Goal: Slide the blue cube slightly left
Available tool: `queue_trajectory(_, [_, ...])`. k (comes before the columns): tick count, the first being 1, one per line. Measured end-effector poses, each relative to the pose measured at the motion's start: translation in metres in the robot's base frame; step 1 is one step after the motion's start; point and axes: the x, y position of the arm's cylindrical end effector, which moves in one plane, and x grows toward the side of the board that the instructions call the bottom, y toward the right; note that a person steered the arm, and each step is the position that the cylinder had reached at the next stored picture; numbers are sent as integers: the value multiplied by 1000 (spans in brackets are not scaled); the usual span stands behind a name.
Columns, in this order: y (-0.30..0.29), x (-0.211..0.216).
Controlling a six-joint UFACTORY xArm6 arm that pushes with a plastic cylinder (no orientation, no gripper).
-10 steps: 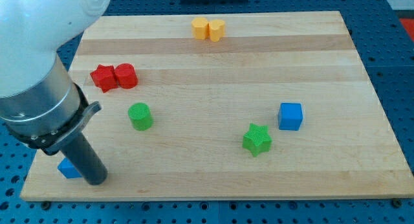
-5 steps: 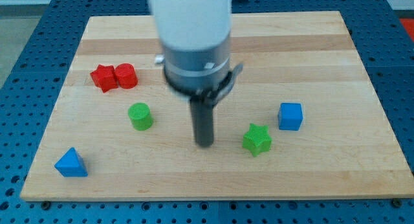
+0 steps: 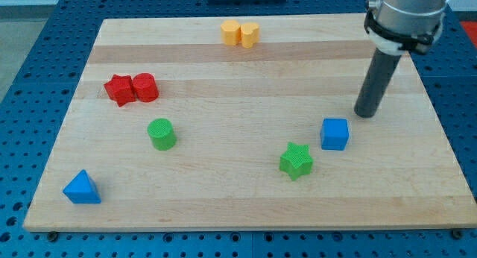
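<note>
The blue cube [image 3: 335, 133] sits on the wooden board [image 3: 246, 183] at the view's right of centre. My tip [image 3: 365, 113] stands on the board just up and to the right of the cube, a small gap apart from it. A green star [image 3: 296, 160] lies just down and to the left of the cube.
A green cylinder [image 3: 161, 133] is left of centre. A red star [image 3: 118, 89] and a red cylinder [image 3: 145, 87] touch at the left. Two yellow blocks [image 3: 239, 33] sit at the top edge. A blue triangular block [image 3: 81, 188] lies at the bottom left.
My rod has swept from the bottom left, past the middle, to the right side above the blue cube. No block has moved.
</note>
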Motion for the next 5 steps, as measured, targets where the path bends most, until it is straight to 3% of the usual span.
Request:
queue_trajectory(2, [0,39])
queue_trajectory(5, [-54,32])
